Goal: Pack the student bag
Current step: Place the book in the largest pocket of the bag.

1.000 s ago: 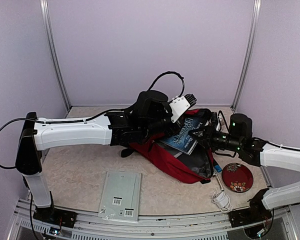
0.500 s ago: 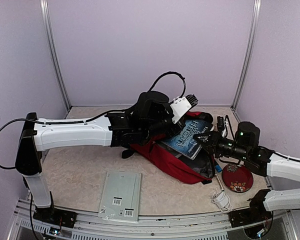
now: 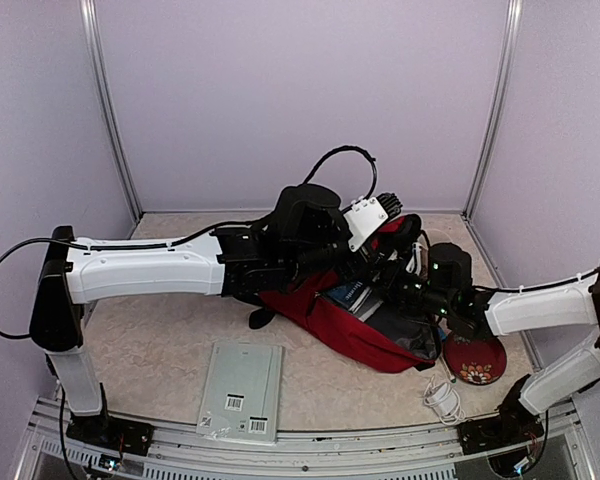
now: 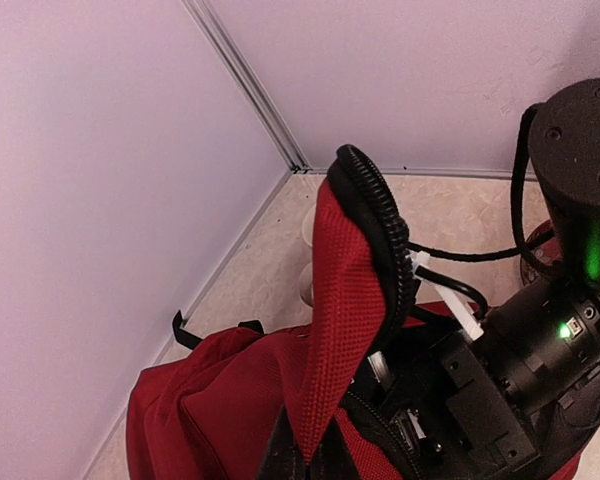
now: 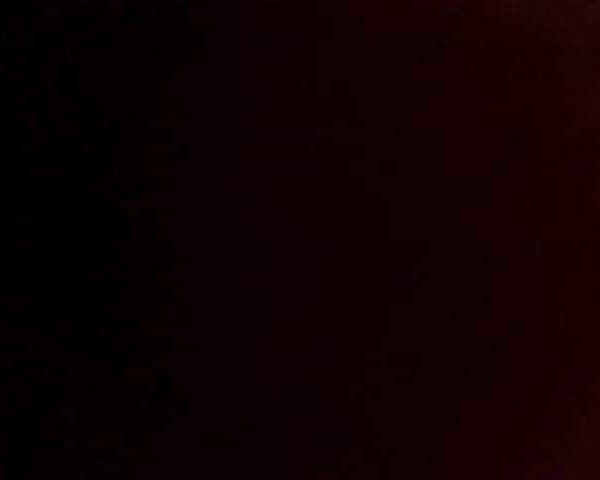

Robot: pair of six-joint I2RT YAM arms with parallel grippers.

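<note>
The student bag (image 3: 340, 325) is a dark-red backpack lying in the middle of the table, its mouth facing right. My left gripper (image 3: 382, 218) is shut on the bag's zippered flap and holds it up; in the left wrist view the red flap (image 4: 355, 300) rises from between my fingers (image 4: 315, 455). A blue book (image 3: 350, 293) sticks partly into the open mouth. My right gripper (image 3: 388, 290) holds the book and pushes it into the opening, and its body shows in the left wrist view (image 4: 480, 400). Its fingers are hidden inside the bag. The right wrist view is black.
A flat grey box with barcode labels (image 3: 242, 390) lies at the front left. A red patterned plate (image 3: 475, 357) sits right of the bag, with a coiled white cable (image 3: 442, 400) in front of it. Purple walls close in the back and both sides.
My right arm has moved left and pushed into the bag's mouth. The blue book has gone from lying on top of the bag to mostly inside it. My left gripper still holds the flap up.
</note>
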